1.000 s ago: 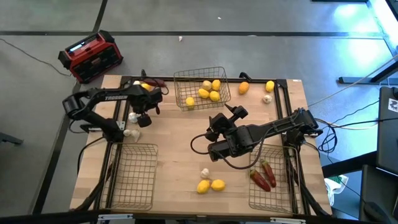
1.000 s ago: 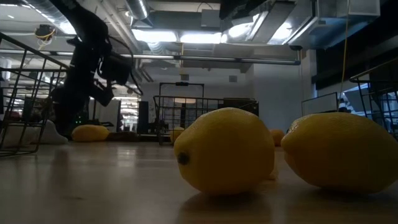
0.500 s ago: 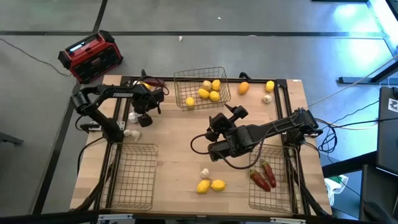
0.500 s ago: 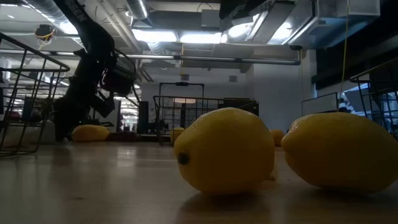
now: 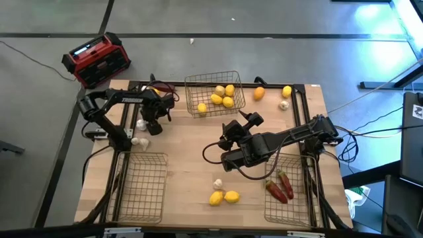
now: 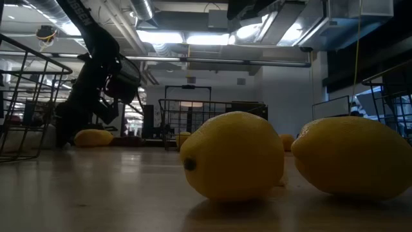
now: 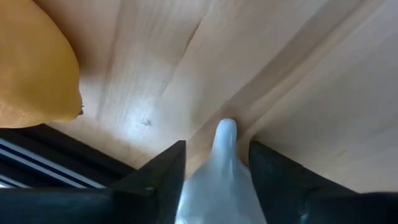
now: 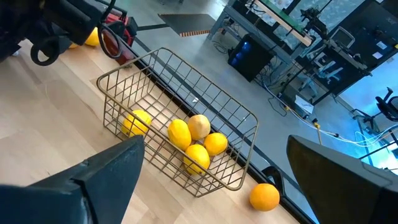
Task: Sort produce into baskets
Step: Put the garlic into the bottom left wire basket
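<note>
You had the left gripper [image 7: 214, 177] at the high view's upper left, fingers half-closed around a garlic [image 7: 219, 174], not clearly squeezing; next you'd clamp and lift.

I'm working in a big open lab or workshop hall. My wooden bench [image 5: 192, 158] stands on a bare grey concrete floor [image 5: 264, 53]. Overhead run exposed ducts [image 6: 193, 32] and strip lights [image 6: 193, 38], and farther off I see desks crowded with equipment [image 8: 280, 31] and office chairs [image 8: 388, 106].
</note>
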You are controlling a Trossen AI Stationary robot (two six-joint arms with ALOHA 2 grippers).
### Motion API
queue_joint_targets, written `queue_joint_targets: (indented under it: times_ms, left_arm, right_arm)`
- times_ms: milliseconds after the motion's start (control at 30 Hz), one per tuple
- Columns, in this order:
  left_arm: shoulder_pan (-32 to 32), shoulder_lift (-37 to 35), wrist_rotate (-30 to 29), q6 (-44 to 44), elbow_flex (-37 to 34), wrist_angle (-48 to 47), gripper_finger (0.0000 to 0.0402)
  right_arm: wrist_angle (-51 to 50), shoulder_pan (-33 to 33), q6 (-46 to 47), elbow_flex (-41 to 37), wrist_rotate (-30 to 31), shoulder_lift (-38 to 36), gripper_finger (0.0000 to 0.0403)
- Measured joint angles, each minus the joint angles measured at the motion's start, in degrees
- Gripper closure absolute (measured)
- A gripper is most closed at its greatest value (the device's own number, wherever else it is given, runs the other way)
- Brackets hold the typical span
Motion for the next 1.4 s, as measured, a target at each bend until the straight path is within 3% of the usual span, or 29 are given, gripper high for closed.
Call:
queue_joint_targets:
  times_ms: [367,600,1067,1267,1400]
  left_arm:
    - [-5.3,-0.6,0.2,0.4,0.2,0.1,0.0328]
    - [-9.6,-8.2,0.2,0.5,1.2,-0.4,0.0365]
    - [-15.5,-33.1,0.9,-7.1,1.7,-5.4,0.0369]
    - [-18.4,-40.9,6.6,-11.8,5.9,-6.9,0.0369]
    - [-21.3,-45.5,14.2,-13.7,9.2,-6.8,0.0369]
  right_arm:
    - [0.0,0.0,0.0,0.0,0.0,0.0,0.0013]
    - [0.0,0.0,0.0,0.0,0.0,0.0,0.0013]
    - [0.0,0.0,0.0,0.0,0.0,0.0,0.0013]
    - [0.0,0.0,0.0,0.0,0.1,0.0,0.0013]
    - [0.0,0.0,0.0,0.0,0.4,0.0,0.0013]
